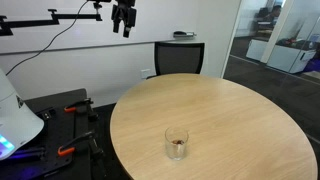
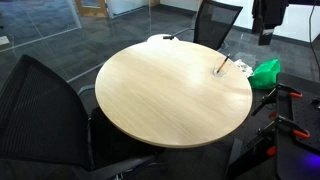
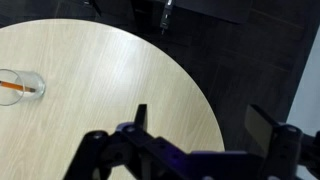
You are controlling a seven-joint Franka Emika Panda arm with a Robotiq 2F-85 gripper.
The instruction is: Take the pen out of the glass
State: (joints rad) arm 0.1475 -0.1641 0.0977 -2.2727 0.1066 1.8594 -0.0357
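The glass (image 1: 176, 143) is a small clear tumbler standing near the edge of the round wooden table (image 1: 220, 110). It also shows in an exterior view (image 2: 222, 66) and at the left edge of the wrist view (image 3: 22, 88). The orange-brown pen (image 3: 14, 90) rests inside the glass and leans against its rim (image 2: 220, 64). My gripper (image 1: 124, 18) hangs high above the scene, well away from the glass, and also shows in an exterior view (image 2: 268, 22). In the wrist view its two fingers (image 3: 203, 125) are spread wide apart with nothing between them.
Black office chairs stand around the table (image 1: 180, 55) (image 2: 40, 105) (image 2: 218, 18). A green object (image 2: 266, 72) lies beside the table. Orange-handled clamps (image 1: 70, 108) lie on a black bench. A glass partition (image 1: 275, 40) runs behind.
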